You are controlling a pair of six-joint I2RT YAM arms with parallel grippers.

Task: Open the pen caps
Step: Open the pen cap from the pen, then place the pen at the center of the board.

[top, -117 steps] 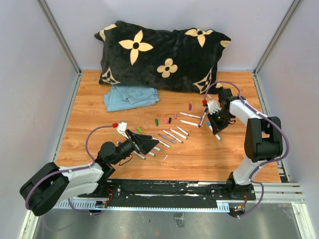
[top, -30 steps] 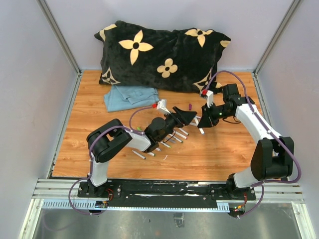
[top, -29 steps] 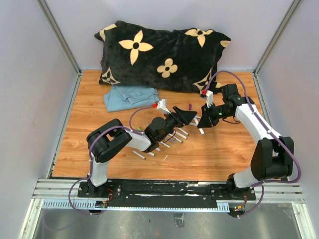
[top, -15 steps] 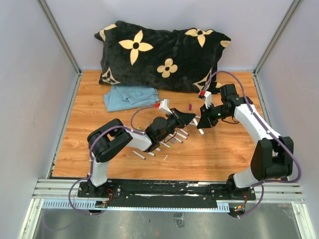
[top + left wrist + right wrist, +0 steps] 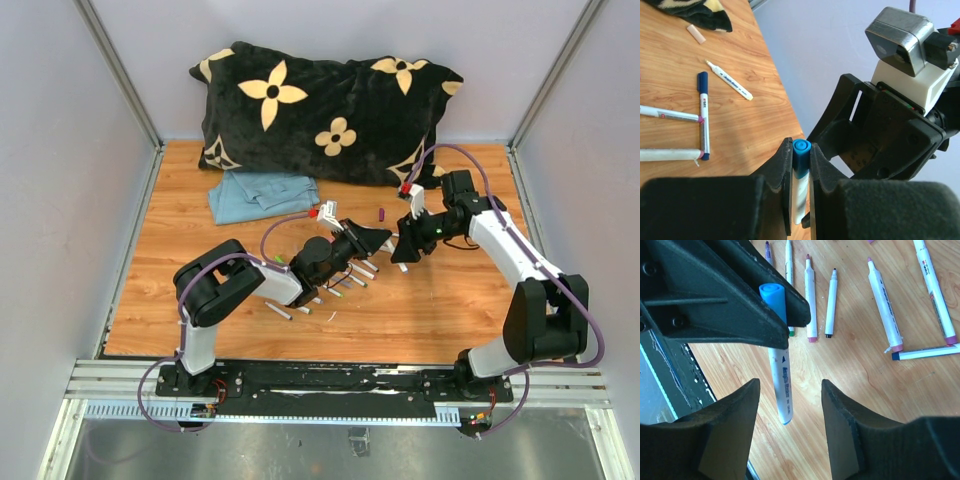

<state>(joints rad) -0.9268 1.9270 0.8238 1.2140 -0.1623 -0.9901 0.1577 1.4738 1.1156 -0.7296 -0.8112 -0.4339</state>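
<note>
My left gripper point(image 5: 801, 150) is shut on a white pen, its fingertips clamping the blue pen cap point(image 5: 801, 156) that is still on the barrel. In the right wrist view the blue cap point(image 5: 772, 296) sticks out of the left fingers and the white barrel point(image 5: 781, 385) hangs between the spread fingers of my right gripper point(image 5: 789, 390), which is open and touches nothing. In the top view both grippers meet above mid-table, left gripper point(image 5: 383, 238) and right gripper point(image 5: 404, 252). Several uncapped pens point(image 5: 811, 295) lie on the wood. A loose purple cap point(image 5: 382, 214) lies nearby.
A black pillow with cream flowers point(image 5: 320, 110) fills the back of the table. A folded blue cloth point(image 5: 262, 192) lies in front of it on the left. A pen with a dark blue cap point(image 5: 702, 107) and other pens lie beneath the grippers.
My left gripper closed on the capped end of the pen that the right gripper was holding. The right jaws have since opened and let go of the barrel.
</note>
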